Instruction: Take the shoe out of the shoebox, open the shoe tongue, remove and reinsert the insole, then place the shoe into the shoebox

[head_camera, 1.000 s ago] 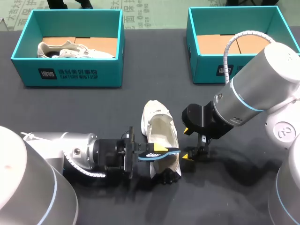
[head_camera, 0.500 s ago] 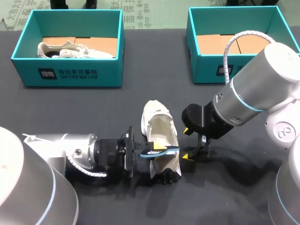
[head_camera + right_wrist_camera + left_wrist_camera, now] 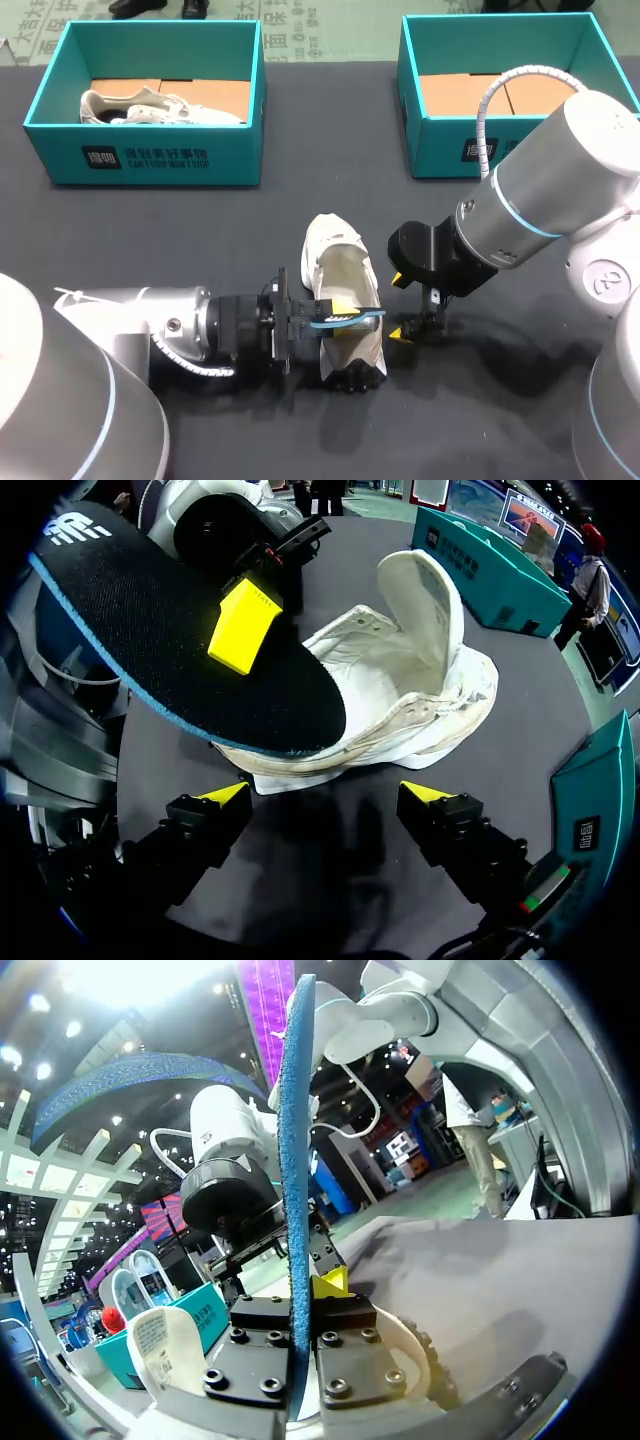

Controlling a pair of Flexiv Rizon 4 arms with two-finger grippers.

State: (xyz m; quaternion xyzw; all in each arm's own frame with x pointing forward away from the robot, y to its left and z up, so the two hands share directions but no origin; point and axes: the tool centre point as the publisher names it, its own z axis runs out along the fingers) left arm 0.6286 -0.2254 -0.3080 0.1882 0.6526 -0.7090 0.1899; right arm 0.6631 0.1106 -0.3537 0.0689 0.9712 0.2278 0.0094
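My left gripper [image 3: 335, 315] pinches the insole [image 3: 368, 317] above the white shoe [image 3: 340, 265]; my right gripper [image 3: 325, 795] hangs wide open beside it.

Shows soft matt white cloth on the shoe [image 3: 420, 680], a finely rough black cloth face and coarse blue foam-like edge on the insole [image 3: 190, 650], smooth matt teal card over plain brown cardboard on a shoebox [image 3: 445, 150], dull dark covering on the table [image 3: 200, 240], glossy silver shell on the right arm [image 3: 560, 180].
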